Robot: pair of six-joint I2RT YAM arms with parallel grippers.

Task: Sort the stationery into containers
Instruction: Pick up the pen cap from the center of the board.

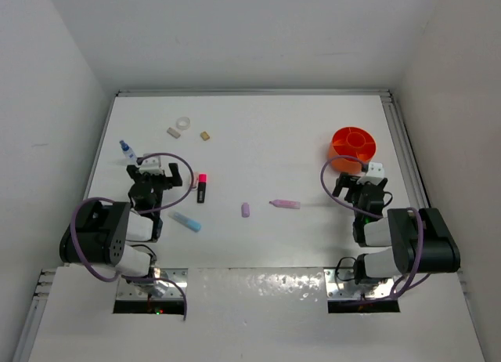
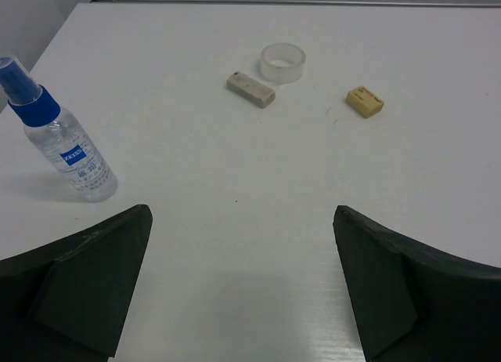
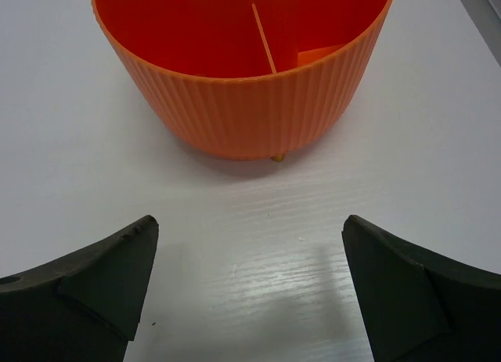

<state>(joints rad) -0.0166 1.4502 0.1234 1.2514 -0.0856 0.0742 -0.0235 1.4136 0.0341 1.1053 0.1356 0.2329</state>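
- The white desk [image 1: 266, 142] sits between plain white walls [image 1: 235, 33], with a metal rail along its far and right edges.
- The left arm [image 1: 98, 237] is folded low, well left of the orange tub [image 1: 352, 145]. The left gripper [image 1: 160, 168] faces the far wall, spread wide and empty.
- The right gripper [image 1: 356, 182] hovers just near of the tub, its fingers far apart and holding nothing.
- The tub stands upright near the right rail, and its dividers show from the right wrist.
- Far left of the tub, the blue-capped bottle [image 1: 127, 150] stands cap up.
- The black marker [image 1: 201, 190] lies left of the tub, long axis near-to-far, pink cap at the far end.
- The light-blue highlighter [image 1: 185, 221] lies diagonally.
- The pink highlighter [image 1: 285, 203] lies crosswise, closest to the tub.
- The tape ring [image 1: 184, 124], two beige blocks [image 1: 174, 132] and the lilac eraser [image 1: 246, 210] lie further left.
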